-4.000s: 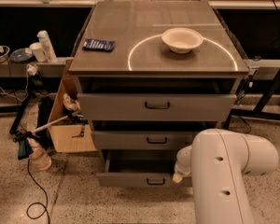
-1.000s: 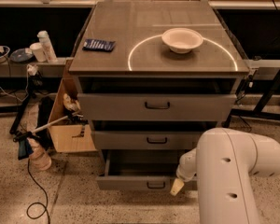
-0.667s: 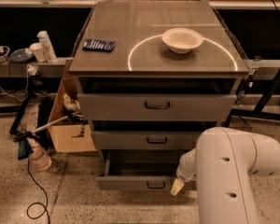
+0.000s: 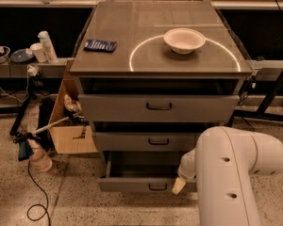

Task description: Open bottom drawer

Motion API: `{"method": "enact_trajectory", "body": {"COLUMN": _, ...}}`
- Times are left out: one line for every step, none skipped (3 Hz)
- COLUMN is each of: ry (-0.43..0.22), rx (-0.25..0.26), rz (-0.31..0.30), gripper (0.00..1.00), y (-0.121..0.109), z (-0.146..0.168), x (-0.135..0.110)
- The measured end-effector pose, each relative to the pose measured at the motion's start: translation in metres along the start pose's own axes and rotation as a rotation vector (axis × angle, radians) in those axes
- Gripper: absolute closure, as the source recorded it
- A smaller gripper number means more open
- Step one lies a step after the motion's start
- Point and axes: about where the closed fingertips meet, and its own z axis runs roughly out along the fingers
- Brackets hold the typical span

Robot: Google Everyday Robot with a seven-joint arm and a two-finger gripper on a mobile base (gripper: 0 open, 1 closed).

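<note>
The bottom drawer is the lowest of three grey metal drawers in the cabinet. It stands pulled out toward me, and its plain grey tray shows behind the narrow front. A small black loop handle sits at the front's centre. My gripper is at the drawer front just right of the handle, with a cream tip against the front's upper edge. My bulky white arm fills the lower right and hides the drawer's right end.
The middle drawer and top drawer stand slightly out. A white bowl and a blue packet lie on the cabinet top. On the floor to the left are a cardboard box, a bottle and a black cable.
Since four seconds ago the bottom drawer has slid a little further out and my gripper has come toward me with it. Over the last second my gripper has opened and risen slightly.
</note>
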Motion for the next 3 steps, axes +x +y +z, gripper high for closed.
{"method": "enact_trajectory", "body": {"ry": -0.005, "rx": 0.009, "rz": -0.004, "gripper": 0.0, "y": -0.001, "z": -0.004, "x": -0.001}}
{"method": "enact_trajectory", "body": {"ry": -0.009, "rx": 0.023, "rz": -0.006, "gripper": 0.0, "y": -0.005, "z": -0.01, "x": -0.002}}
{"method": "enact_trajectory", "body": {"ry": -0.011, "rx": 0.037, "rz": -0.003, "gripper": 0.0, "y": -0.007, "z": -0.018, "x": -0.001}}
